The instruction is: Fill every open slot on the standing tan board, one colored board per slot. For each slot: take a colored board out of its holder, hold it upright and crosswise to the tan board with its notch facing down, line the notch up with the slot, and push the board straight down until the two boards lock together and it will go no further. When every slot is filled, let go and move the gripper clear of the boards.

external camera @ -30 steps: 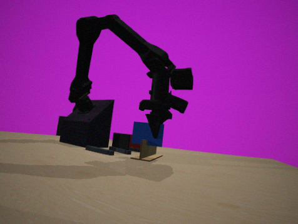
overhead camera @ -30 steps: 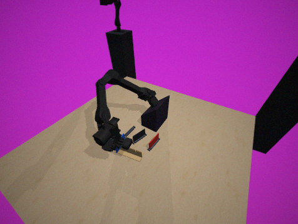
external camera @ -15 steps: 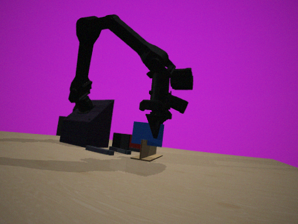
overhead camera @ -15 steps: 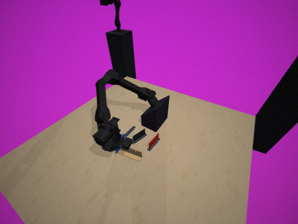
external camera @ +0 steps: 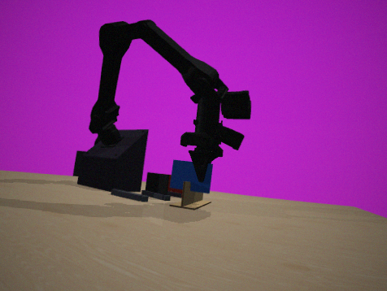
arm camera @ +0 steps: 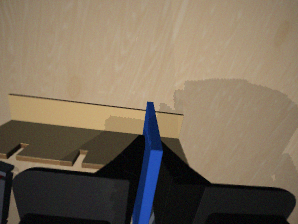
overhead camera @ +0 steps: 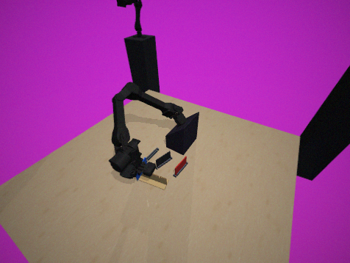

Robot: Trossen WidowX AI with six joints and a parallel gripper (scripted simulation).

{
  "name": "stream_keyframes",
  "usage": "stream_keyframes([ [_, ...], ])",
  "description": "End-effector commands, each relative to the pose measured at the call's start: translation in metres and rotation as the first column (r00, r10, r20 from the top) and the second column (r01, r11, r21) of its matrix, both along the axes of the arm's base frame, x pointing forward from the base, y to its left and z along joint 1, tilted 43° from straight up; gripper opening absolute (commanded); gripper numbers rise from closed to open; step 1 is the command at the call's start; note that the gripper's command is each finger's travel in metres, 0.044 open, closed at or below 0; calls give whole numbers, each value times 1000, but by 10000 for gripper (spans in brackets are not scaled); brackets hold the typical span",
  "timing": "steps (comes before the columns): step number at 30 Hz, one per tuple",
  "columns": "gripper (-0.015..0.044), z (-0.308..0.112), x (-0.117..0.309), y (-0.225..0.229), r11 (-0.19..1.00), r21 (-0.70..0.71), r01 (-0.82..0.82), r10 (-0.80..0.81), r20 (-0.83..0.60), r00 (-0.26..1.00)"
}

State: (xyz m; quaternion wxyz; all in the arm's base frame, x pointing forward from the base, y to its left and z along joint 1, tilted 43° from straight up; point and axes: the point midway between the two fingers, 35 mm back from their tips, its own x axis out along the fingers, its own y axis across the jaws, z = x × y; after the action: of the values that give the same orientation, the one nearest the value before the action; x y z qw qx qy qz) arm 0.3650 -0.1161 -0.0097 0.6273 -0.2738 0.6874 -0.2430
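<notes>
The claw (overhead camera: 141,170) (external camera: 202,179) (arm camera: 147,141) is nearly closed, pinching the blue board (overhead camera: 138,175) (external camera: 183,172) (arm camera: 149,170), which stands upright across one end of the tan board (overhead camera: 158,181) (external camera: 193,196) (arm camera: 55,140). Two notches (open ones) show beside it in the wrist view. Near the tan board, the black board (overhead camera: 163,160) (external camera: 158,183) and the red board (overhead camera: 180,166) (external camera: 176,189) stand in holders; a third holder (overhead camera: 152,153) (external camera: 129,195) is bare. The arm's dark base (overhead camera: 190,134) (external camera: 134,171) rises behind them. Whether blue is seated, I cannot tell.

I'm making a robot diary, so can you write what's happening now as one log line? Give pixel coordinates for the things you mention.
gripper (overhead camera: 141,169) (external camera: 202,179) (arm camera: 147,141): shut on blue board (overhead camera: 138,176) (external camera: 180,174) (arm camera: 152,160) | tan board (overhead camera: 156,182) (external camera: 188,198) (arm camera: 50,141): standing | red board (overhead camera: 180,166): in holder
</notes>
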Motion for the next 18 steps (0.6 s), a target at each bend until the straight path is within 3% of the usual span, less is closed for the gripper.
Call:
stream_keyframes([
  [1, 0, -2, 0, -2, 1000, 0, -1, 1, -2, 1000],
  [18, 0, -7, -1, -7, 1000, -1, -1, 1, -2, 1000],
])
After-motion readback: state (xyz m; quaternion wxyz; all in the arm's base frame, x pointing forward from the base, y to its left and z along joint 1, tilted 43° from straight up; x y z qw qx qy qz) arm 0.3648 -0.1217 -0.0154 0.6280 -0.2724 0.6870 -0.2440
